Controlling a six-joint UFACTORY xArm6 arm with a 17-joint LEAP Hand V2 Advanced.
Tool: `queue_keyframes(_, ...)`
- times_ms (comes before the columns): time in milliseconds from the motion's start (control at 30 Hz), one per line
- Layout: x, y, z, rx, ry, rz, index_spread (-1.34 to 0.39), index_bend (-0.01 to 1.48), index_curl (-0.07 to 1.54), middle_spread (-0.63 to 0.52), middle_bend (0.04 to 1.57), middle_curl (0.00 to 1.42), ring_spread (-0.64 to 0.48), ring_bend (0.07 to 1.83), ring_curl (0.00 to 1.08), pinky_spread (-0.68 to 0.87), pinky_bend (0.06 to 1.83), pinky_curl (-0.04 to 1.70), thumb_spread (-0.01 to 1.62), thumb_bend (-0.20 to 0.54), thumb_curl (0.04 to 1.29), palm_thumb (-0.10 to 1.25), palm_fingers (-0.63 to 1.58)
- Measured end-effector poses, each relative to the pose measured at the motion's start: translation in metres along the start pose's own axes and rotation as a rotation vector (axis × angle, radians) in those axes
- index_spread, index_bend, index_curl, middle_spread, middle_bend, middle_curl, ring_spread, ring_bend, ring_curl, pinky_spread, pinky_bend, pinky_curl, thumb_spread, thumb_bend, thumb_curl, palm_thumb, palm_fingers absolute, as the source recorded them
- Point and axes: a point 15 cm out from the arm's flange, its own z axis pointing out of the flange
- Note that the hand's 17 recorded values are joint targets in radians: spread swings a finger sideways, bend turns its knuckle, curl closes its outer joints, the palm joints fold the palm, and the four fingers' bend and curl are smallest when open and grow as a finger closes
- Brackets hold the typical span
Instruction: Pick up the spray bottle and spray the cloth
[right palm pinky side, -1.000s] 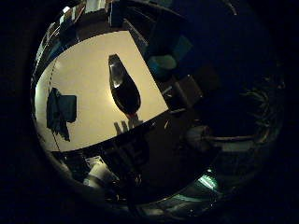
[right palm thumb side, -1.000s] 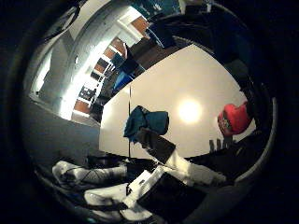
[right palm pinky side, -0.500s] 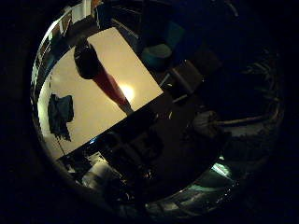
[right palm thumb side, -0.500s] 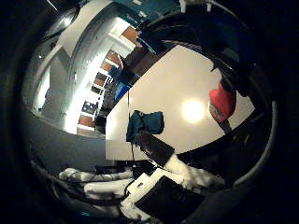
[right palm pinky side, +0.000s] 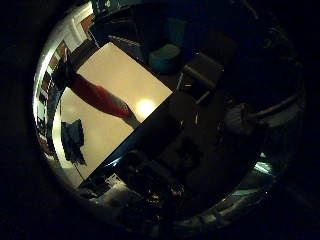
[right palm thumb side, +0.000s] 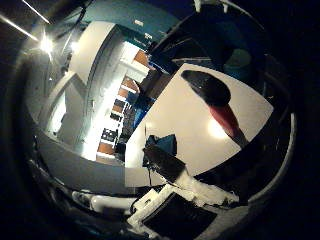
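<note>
Red spray bottle (right palm pinky side: 97, 96) and blue cloth (right palm pinky side: 73, 140) apart on table (right palm thumb side: 175, 125); hand's (right palm thumb side: 170, 167) grip untellable.

The spray bottle (right palm thumb side: 215, 102) stood on the bench (right palm thumb side: 175, 125), out in front of the palm of the hand (right palm thumb side: 180, 200). The cloth (right palm pinky side: 73, 141) lay on the same bench, well apart from the bottle and farther from the hand.

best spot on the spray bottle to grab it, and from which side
Likely the red body of the spray bottle, below its dark head. It appears to stand on the white table, apart from the blue cloth, so come from the side, fingers round the body, leaving the head free.
</note>
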Motion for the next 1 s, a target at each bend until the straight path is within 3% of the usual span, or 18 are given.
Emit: queue_keyframes(1000,0.034,0.013,0.041,0.053,-0.185,0.046,-0.14,0.16,0.31,0.11,0.25,0.38,0.21,0.34,0.27,0.41,0.37,0.28,1.05,-0.024,0.28,0.43,0.25)
